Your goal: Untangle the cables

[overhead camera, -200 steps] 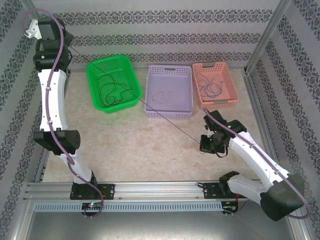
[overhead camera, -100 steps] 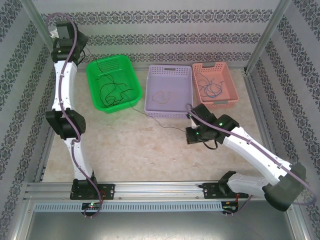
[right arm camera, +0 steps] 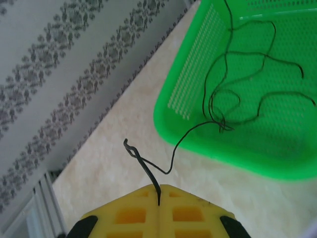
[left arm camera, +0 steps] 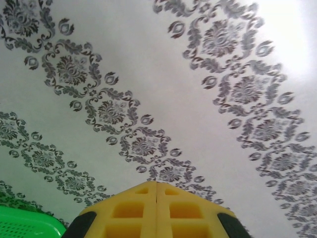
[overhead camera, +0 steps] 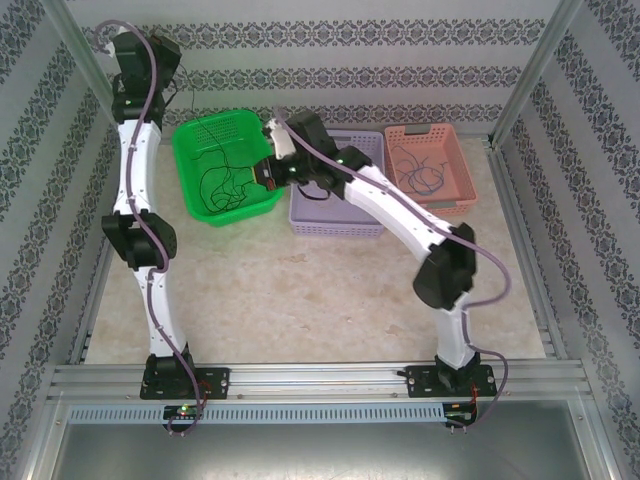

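Black cable point(right arm camera: 146, 173) — between the right fingers point(right arm camera: 193, 210).

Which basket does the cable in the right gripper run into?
The green basket, leftmost of three: the black cable pinched by the right gripper crosses its rim.

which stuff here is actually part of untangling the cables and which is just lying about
Job: black cables in the green basket, one strand pinched by the right claw; blue cables in the pink basket.
Lying about: purple basket; left claw, shut, facing the wall.
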